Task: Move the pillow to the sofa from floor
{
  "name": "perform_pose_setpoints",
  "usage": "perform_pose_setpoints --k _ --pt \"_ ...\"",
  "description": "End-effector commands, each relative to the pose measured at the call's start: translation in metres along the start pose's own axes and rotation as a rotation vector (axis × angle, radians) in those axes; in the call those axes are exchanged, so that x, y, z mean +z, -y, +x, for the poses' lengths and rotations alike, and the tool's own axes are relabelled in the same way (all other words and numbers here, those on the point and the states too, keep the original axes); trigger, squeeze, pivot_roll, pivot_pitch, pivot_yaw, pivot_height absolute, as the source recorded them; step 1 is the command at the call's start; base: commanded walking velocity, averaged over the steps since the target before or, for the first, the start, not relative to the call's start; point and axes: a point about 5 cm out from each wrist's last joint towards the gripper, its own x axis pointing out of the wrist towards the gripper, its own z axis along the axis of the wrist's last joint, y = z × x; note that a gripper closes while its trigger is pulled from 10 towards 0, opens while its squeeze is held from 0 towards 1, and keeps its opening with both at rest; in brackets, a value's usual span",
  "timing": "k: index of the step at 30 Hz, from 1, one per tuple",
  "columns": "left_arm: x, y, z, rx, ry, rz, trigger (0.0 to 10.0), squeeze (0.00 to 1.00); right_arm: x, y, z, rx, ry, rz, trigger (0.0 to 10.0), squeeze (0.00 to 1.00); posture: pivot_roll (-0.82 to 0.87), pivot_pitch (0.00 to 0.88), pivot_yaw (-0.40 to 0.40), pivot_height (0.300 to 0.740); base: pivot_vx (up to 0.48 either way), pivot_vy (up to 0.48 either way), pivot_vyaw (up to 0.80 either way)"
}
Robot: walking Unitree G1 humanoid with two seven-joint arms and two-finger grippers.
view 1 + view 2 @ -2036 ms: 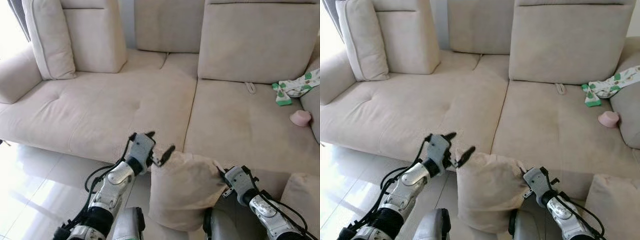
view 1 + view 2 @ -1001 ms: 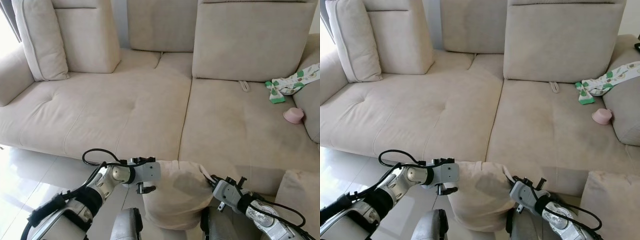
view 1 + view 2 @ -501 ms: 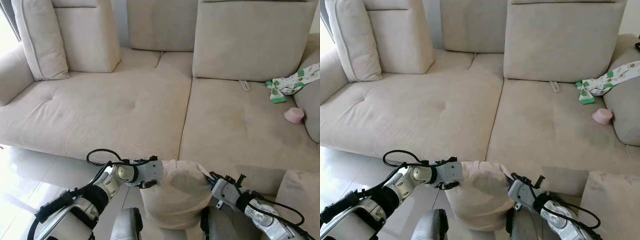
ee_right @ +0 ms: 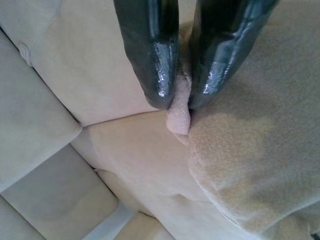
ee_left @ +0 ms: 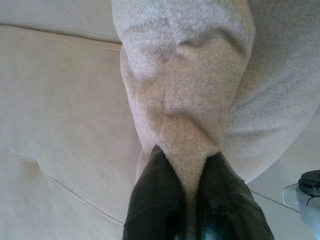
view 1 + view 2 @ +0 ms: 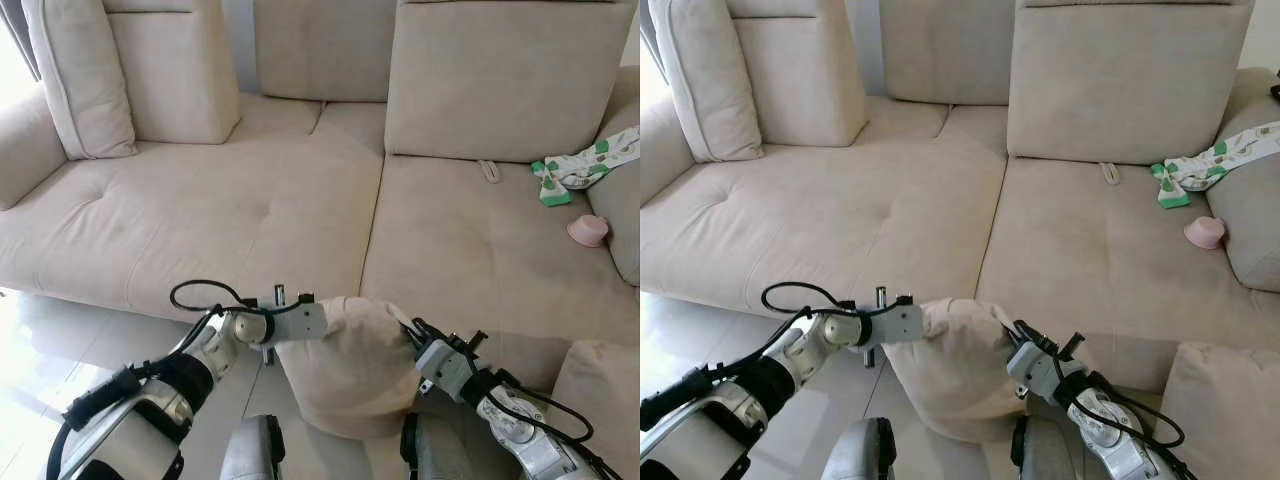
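Left eye view: the pillow [image 6: 350, 365] hangs between both arms, just near of the sofa [image 6: 260, 220] seat's front edge and off the floor [image 6: 60, 350]. The left gripper [image 5: 187, 200] is clenched on its left corner, the right gripper [image 4: 179, 97] pinches its right corner. The seat lies directly beyond and slightly above, so the pillow must travel forward, its long axis hanging down.

Home living rm: big beige sectional sofa [image 6: 250, 200] w/ back cushions [image 6: 505, 80], glossy tile floor [image 6: 60, 350].
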Motion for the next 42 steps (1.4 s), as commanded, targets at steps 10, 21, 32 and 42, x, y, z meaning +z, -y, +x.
perform_pose_setpoints --k 10,21,32,42 --pt "-0.001 -0.021 -0.015 -0.004 -0.035 0.146 10.0 0.00 0.029 0.005 0.010 -0.036 0.141 0.026 10.0 0.00 -0.09 0.000 0.049 0.615 0.000 0.000 0.00" --pt "0.007 -0.037 -0.023 0.035 -0.029 0.183 10.0 0.00 0.049 0.022 0.016 -0.084 0.212 0.015 10.0 0.00 -0.10 0.000 0.047 0.655 0.000 0.000 0.00" --pt "0.019 -0.050 -0.025 0.147 0.034 0.152 10.0 0.00 0.063 0.031 0.019 -0.120 0.256 0.034 10.0 0.00 -0.10 0.000 0.040 0.695 0.000 0.000 0.00" --pt "0.028 -0.059 -0.027 0.223 0.086 0.151 10.0 0.00 0.068 0.031 0.019 -0.129 0.262 0.046 10.0 0.00 -0.11 0.000 0.042 0.720 0.000 0.000 0.00"
